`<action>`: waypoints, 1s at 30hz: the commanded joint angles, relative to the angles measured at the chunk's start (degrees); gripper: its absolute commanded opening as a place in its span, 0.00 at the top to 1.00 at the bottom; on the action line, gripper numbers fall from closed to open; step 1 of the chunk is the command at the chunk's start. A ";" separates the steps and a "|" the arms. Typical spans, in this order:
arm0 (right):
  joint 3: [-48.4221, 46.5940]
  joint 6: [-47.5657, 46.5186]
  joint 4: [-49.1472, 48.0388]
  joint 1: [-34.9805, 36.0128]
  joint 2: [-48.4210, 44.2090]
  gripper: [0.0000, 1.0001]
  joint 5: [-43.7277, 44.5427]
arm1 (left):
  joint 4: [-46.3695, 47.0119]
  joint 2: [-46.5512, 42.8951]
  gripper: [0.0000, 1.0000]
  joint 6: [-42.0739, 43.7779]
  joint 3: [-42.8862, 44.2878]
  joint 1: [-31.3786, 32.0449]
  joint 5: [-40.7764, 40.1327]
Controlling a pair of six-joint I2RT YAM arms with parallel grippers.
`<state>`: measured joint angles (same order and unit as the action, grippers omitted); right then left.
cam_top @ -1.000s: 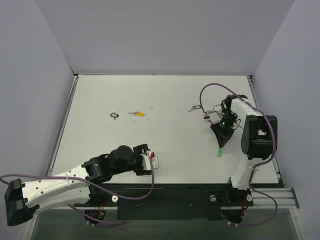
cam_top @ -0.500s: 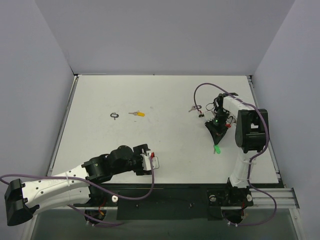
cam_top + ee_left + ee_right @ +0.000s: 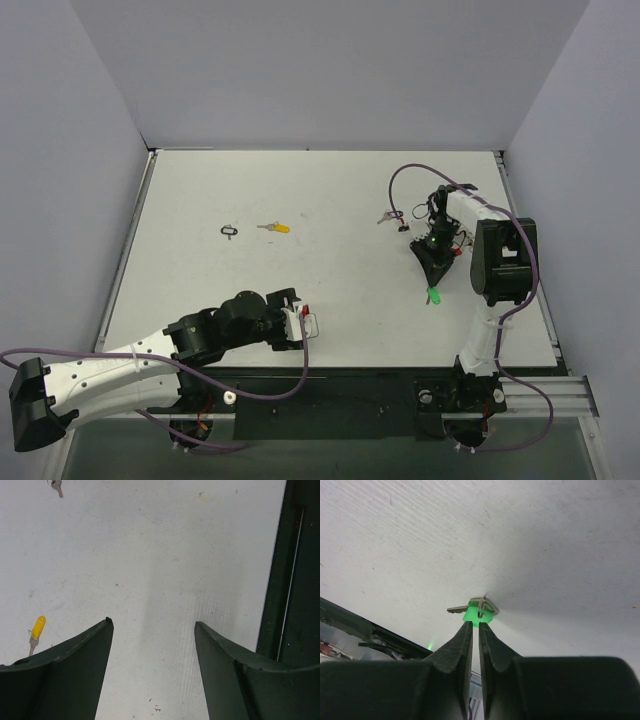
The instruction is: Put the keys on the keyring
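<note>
My right gripper [image 3: 433, 284] points down at the right side of the table and is shut on the green key [image 3: 435, 297]. In the right wrist view the fingertips [image 3: 468, 630] pinch the green head of this key [image 3: 479, 614], which has a small silver ring through it and rests against the table. The keyring [image 3: 408, 230], silver with a red piece, lies just beyond the right wrist, partly hidden by the arm and cable. The yellow key [image 3: 277, 228] lies at mid-left and shows in the left wrist view [image 3: 36, 630]. My left gripper [image 3: 309, 322] is open and empty near the front edge.
A small bare black loop [image 3: 230, 231] lies left of the yellow key. A purple cable [image 3: 400, 180] arcs over the keyring area. The table's dark front rail [image 3: 292, 580] runs beside the left gripper. Grey walls enclose the table.
My right gripper has carried the green key a little to the left and away from the front edge, then held still. The left arm has not moved.
</note>
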<state>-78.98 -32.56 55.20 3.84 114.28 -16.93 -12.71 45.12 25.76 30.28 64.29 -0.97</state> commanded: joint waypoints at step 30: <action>6.04 1.26 -18.46 -12.45 -30.26 0.80 -15.32 | 16.40 -3.73 0.11 -26.96 3.99 -16.03 6.86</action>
<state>-73.67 -32.45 41.28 -7.22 83.61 -27.51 -3.57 41.56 10.57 30.46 53.76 1.96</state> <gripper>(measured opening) 0.190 0.881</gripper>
